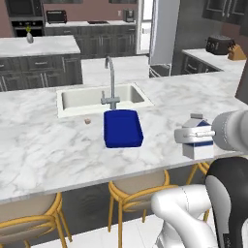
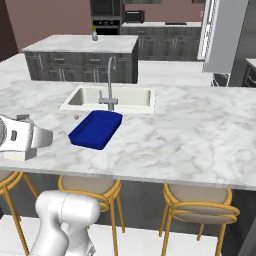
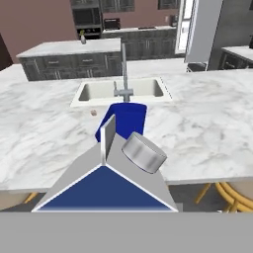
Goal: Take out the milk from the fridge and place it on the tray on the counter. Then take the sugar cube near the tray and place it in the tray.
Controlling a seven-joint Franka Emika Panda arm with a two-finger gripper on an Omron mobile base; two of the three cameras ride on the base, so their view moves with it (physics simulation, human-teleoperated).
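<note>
Jaws of the gripper (image 1: 193,138) are gripping the milk (image 1: 199,144) in front of the counter (image 1: 43,145), away from the tray (image 1: 123,129).

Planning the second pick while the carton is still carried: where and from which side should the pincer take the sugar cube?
Take the sugar cube across two opposite side faces, coming straight down from above. It lies low and alone on the counter, apart from the tray to its right and short of the sink rim, so there is likely room on both sides, while a sideways approach would scrape the marble.
</note>
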